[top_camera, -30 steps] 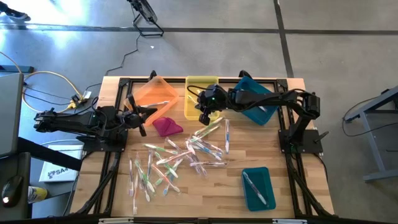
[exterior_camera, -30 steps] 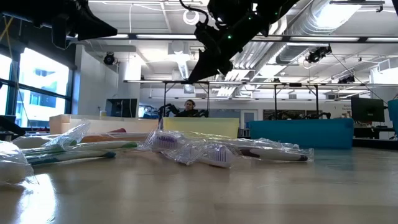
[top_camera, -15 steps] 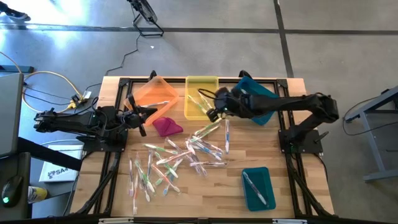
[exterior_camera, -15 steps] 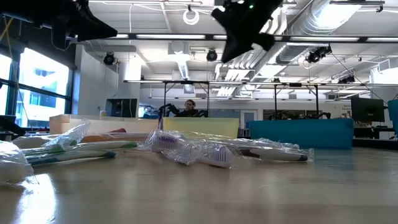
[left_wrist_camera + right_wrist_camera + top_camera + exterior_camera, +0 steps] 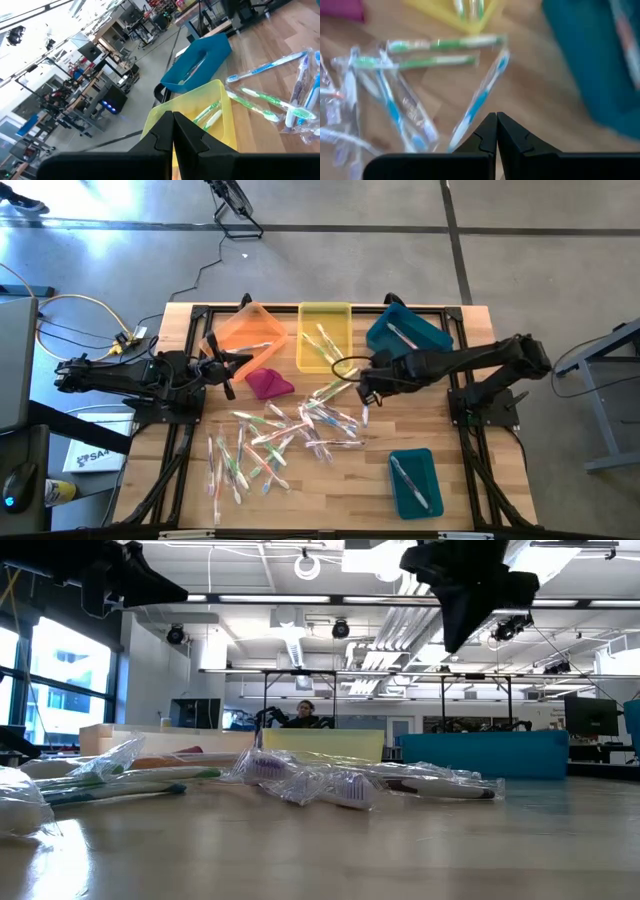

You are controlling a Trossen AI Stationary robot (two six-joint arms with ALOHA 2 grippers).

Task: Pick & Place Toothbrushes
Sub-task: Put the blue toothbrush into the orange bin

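Many toothbrushes [image 5: 300, 425] in clear wrappers lie scattered on the middle of the wooden table; the low view shows them as a pile [image 5: 340, 783]. My right gripper [image 5: 362, 388] hangs shut and empty above the pile's far right part, pointing steeply down. In its wrist view [image 5: 496, 131] a blue toothbrush [image 5: 480, 102] and green ones [image 5: 440, 45] lie below it. My left gripper [image 5: 245, 360] stays shut and level at the table's left, beside the orange bin [image 5: 248, 332], with nothing in it [image 5: 173, 131].
A yellow bin [image 5: 323, 335] at the far middle holds green toothbrushes. One teal bin [image 5: 405, 338] stands at the far right and another [image 5: 413, 480] at the near right, each with a toothbrush. A magenta cloth lump [image 5: 268, 383] lies near the orange bin.
My right gripper has drawn back from over the yellow bin toward the table's right and near edges, staying at about the same height. It has rolled and tipped from slanting down to steeply down, and stays shut over the pile. The toothbrushes have not moved.
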